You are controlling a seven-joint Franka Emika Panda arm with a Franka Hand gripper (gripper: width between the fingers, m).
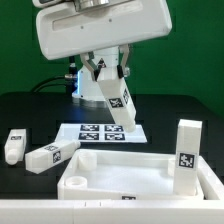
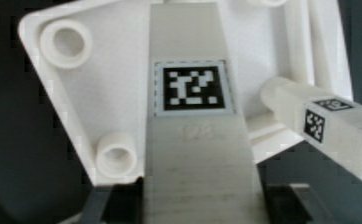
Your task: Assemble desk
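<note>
The white desk top (image 1: 120, 172) lies at the front of the black table, rim up, with round corner sockets. One tagged leg block (image 1: 187, 152) stands upright in its corner on the exterior view's right. My gripper (image 1: 108, 78) is shut on another tagged white leg block (image 1: 120, 102) and holds it tilted in the air above the marker board, behind the desk top. In the wrist view this held leg (image 2: 197, 110) runs out between my dark fingers (image 2: 121, 205), over the desk top (image 2: 80, 100) and its sockets; the standing leg (image 2: 320, 115) shows beside it.
Two more tagged leg blocks lie on the table at the exterior view's left, one (image 1: 13, 145) at the edge and one (image 1: 50, 154) beside the desk top. The marker board (image 1: 98, 132) lies behind the desk top. The white robot base (image 1: 88, 88) stands at the back.
</note>
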